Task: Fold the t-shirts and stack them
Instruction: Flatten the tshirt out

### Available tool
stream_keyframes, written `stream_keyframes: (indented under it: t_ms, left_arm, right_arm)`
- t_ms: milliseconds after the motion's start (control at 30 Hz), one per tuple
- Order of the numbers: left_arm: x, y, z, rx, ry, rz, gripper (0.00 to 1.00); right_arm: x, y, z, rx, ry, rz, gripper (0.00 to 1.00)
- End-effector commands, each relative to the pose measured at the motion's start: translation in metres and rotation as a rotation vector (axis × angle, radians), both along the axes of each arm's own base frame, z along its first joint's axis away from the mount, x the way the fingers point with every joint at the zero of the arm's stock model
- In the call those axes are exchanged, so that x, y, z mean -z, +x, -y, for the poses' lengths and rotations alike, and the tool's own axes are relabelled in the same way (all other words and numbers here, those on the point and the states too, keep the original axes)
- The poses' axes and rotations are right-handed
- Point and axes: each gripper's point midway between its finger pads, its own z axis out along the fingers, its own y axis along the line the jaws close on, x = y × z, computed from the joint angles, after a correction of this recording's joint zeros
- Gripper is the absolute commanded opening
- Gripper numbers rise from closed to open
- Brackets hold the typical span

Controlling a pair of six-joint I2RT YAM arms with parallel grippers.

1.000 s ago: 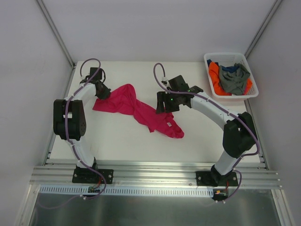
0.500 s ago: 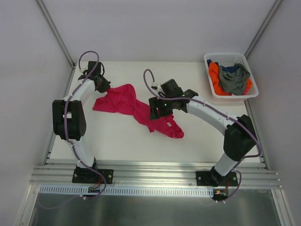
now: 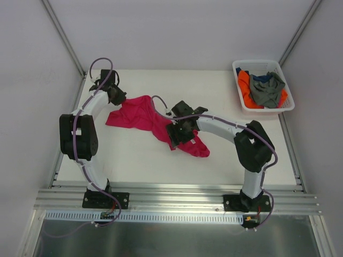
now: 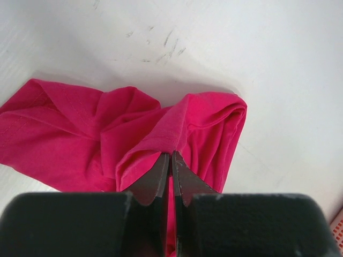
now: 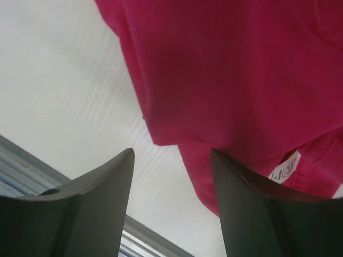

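Observation:
The magenta-pink t-shirt (image 3: 142,113) lies crumpled across the middle of the table. My left gripper (image 3: 119,98) is at its far left corner. In the left wrist view that gripper (image 4: 172,156) is shut on a raised fold of the pink cloth (image 4: 69,134). My right gripper (image 3: 173,140) hovers over the shirt's near edge. In the right wrist view it (image 5: 171,155) stands open, nothing between its fingers, with the pink shirt (image 5: 230,69) and its white label (image 5: 285,167) just beyond and to the right. Grey (image 3: 269,89), orange (image 3: 244,85) and dark blue (image 3: 260,78) t-shirts lie heaped in the basket.
The white plastic basket (image 3: 257,62) stands at the table's far right corner. Metal frame posts rise at the back corners, and a metal rail (image 3: 177,195) runs along the near edge by the arm bases. Bare white table (image 3: 134,160) surrounds the pink shirt.
My left gripper has closed on the shirt's far left corner. The right arm has swung left and nearer, from beside the shirt's middle to over its near edge.

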Motion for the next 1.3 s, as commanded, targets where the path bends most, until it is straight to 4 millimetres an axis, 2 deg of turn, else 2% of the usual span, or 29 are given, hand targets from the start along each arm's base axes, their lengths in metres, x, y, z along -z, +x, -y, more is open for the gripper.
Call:
stream_keyframes:
  t_ms: [0, 67, 133, 167, 200, 233, 367, 400, 500, 567, 667, 733, 833, 933, 967, 1033, 1067, 1200, 1267]
  left_arm:
    - [-0.024, -0.005, 0.004, 0.009, -0.002, 0.051, 0.0]
    - [-0.023, -0.006, 0.004, 0.009, 0.001, 0.048, 0.0]
    - [-0.021, -0.007, 0.003, 0.007, 0.005, 0.045, 0.0]
    - [-0.021, -0.007, 0.003, 0.008, 0.006, 0.045, 0.0]
    - [-0.018, -0.009, 0.002, 0.008, 0.007, 0.037, 0.0]
    - [-0.019, -0.009, 0.003, 0.009, 0.006, 0.037, 0.0]
    - [-0.021, -0.012, 0.004, 0.014, -0.001, 0.042, 0.0]
    - [-0.021, -0.012, 0.004, 0.014, -0.001, 0.042, 0.0]
    - [-0.02, -0.014, 0.004, 0.016, 0.001, 0.04, 0.0]
    - [-0.019, -0.014, 0.004, 0.018, -0.002, 0.038, 0.0]
    - [-0.016, -0.014, 0.006, 0.024, -0.006, 0.035, 0.0]
    - [-0.014, -0.014, 0.006, 0.025, -0.007, 0.032, 0.0]
    - [-0.013, -0.013, 0.006, 0.03, -0.007, 0.03, 0.0]
    - [-0.012, -0.014, 0.006, 0.032, -0.004, 0.029, 0.0]
    - [-0.011, -0.014, 0.006, 0.032, -0.005, 0.027, 0.0]
    - [-0.012, -0.014, 0.007, 0.038, -0.004, 0.03, 0.0]
    - [-0.01, -0.014, 0.007, 0.039, -0.003, 0.029, 0.0]
    - [-0.014, -0.011, 0.007, 0.049, 0.001, 0.041, 0.0]
    - [-0.016, -0.009, 0.007, 0.055, 0.004, 0.045, 0.0]
  right_arm:
    - [-0.003, 0.011, -0.006, 0.02, -0.016, 0.012, 0.63]
    - [-0.002, 0.016, -0.011, 0.035, -0.004, 0.016, 0.59]
    - [0.003, 0.017, -0.011, 0.04, -0.024, 0.006, 0.49]
    - [0.0, 0.021, -0.012, 0.053, -0.028, 0.014, 0.42]
    - [-0.001, 0.025, -0.008, 0.066, -0.043, 0.029, 0.24]
    - [-0.004, 0.026, -0.006, 0.073, -0.051, 0.041, 0.17]
    - [-0.033, 0.043, 0.008, 0.16, -0.022, 0.111, 0.01]
    - [-0.046, 0.047, 0.012, 0.194, 0.009, 0.127, 0.01]
    - [-0.063, 0.068, 0.028, 0.282, 0.073, 0.131, 0.01]
    - [-0.065, 0.082, 0.04, 0.322, 0.101, 0.125, 0.01]
    - [-0.058, 0.104, 0.049, 0.351, 0.111, 0.121, 0.01]
    - [-0.044, 0.116, 0.049, 0.344, 0.109, 0.108, 0.01]
    - [-0.026, 0.124, 0.044, 0.354, 0.145, 0.021, 0.01]
    - [-0.03, 0.119, 0.041, 0.358, 0.183, -0.019, 0.21]
    - [-0.032, 0.118, 0.042, 0.364, 0.185, -0.012, 0.32]
    - [-0.041, 0.114, 0.047, 0.376, 0.188, 0.005, 0.38]
    - [-0.051, 0.11, 0.052, 0.386, 0.195, 0.019, 0.44]
    - [-0.061, 0.089, 0.062, 0.432, 0.21, -0.006, 0.5]
    - [-0.062, 0.079, 0.059, 0.448, 0.241, -0.042, 0.5]
